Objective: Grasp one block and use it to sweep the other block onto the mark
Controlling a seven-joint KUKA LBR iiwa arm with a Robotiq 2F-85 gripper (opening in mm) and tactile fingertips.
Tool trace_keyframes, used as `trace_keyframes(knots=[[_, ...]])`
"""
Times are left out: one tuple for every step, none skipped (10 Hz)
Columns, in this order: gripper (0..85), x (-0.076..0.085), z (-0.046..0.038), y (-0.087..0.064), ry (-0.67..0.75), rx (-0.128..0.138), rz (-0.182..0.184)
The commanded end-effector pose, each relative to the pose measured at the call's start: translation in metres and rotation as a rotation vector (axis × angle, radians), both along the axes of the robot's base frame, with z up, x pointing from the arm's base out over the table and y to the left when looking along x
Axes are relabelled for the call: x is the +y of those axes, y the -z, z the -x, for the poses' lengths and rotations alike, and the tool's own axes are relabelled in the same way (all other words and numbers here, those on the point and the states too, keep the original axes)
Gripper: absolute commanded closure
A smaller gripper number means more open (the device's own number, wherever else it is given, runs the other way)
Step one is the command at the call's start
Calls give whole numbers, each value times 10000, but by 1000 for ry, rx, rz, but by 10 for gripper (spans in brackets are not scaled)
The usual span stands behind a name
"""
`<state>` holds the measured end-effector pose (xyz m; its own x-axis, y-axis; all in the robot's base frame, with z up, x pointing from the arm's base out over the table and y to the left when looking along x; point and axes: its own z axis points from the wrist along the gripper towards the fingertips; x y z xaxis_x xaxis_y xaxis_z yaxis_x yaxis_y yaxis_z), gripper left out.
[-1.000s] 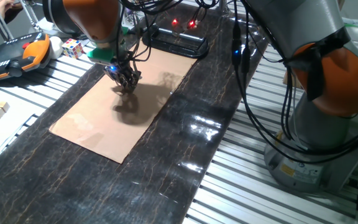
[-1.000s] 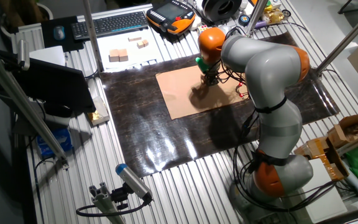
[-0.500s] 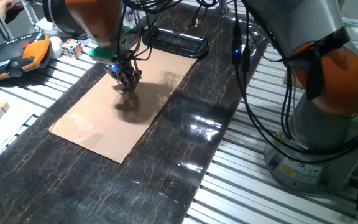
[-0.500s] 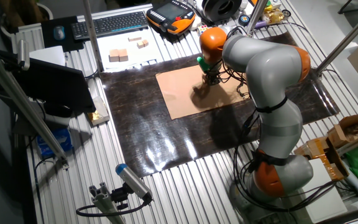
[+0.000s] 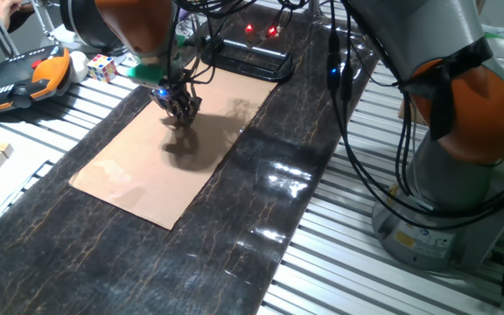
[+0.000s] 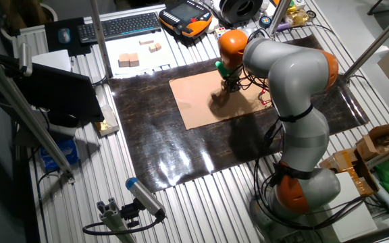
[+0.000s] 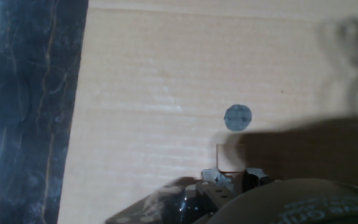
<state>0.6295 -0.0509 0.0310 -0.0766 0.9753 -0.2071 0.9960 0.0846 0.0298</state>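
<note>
One block [image 7: 231, 158] shows in the hand view, a small tan wooden cube sitting just ahead of the end effector [image 7: 234, 178], between its two dark fingertips [image 7: 210, 178]. The tips sit close on either side of it, though whether they actually press on it cannot be told from this angle. A second block is not visible in that view.

Just beyond the block, near but not touching it, lies the mark [image 7: 237, 117], a round dark grey-black dot on a sheet of brown cardboard [image 7: 154, 93]. Nothing stands between block and mark. A dark shadow falls across the cardboard to the right of the block.

The cardboard lies on a black marbled mat [image 5: 261, 210] spread over the slatted metal desk [image 5: 339, 271]. In the fixed views the end effector [image 5: 180, 112] hangs low over the far part of the cardboard [image 5: 160, 157].

Around the mat sit an orange-and-black handheld controller [image 5: 24, 77], a multicoloured puzzle cube [image 5: 103, 66], a few pale wooden blocks [image 6: 128, 61] on a white sheet, and a keyboard [image 6: 120, 25]. All are well apart from the cardboard.
</note>
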Motion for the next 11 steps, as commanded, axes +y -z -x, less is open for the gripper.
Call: trace_keyframes(knots=[[843,-2,0,0,1,-1,0],[843,-8,2,2,1,-1,0],[843,-18,3,2,3,-1,1],[843,-33,3,1,3,-2,1],[843,-57,2,-1,1,-4,0],[843,-74,2,-6,-1,-3,0],[843,-91,4,-8,-1,-3,-2],[843,-106,8,-9,-1,-3,-2],[843,-125,13,-5,1,-4,-3],[843,-138,17,1,1,-4,-5],[843,-148,17,0,1,-2,-6]])
